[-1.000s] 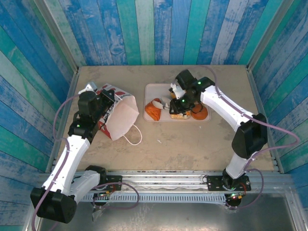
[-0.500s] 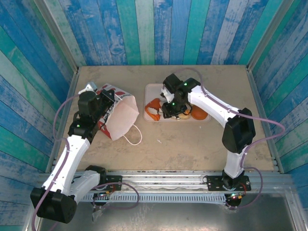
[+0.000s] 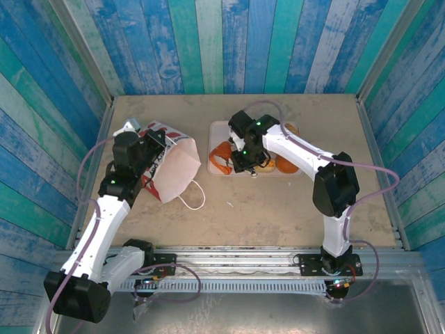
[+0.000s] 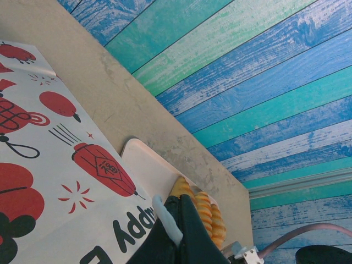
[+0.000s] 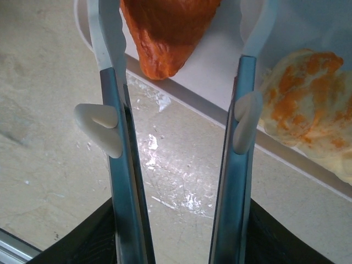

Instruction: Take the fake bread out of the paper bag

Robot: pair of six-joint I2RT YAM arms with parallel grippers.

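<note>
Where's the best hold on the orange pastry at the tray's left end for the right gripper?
Probably across its tapered end, straight down from above: the orange pastry narrows toward the tray rim, and the open right gripper straddles it.

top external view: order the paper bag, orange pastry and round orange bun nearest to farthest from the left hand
1. paper bag, held by the left hand, far left
2. orange pastry, left end of tray
3. round orange bun, tray's right end

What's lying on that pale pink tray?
Orange-brown toy pastries: an orange one at the tray's left end, another at its right, a paler one between. The right arm covers the middle, but golden ridged ones show at the back right.
</note>
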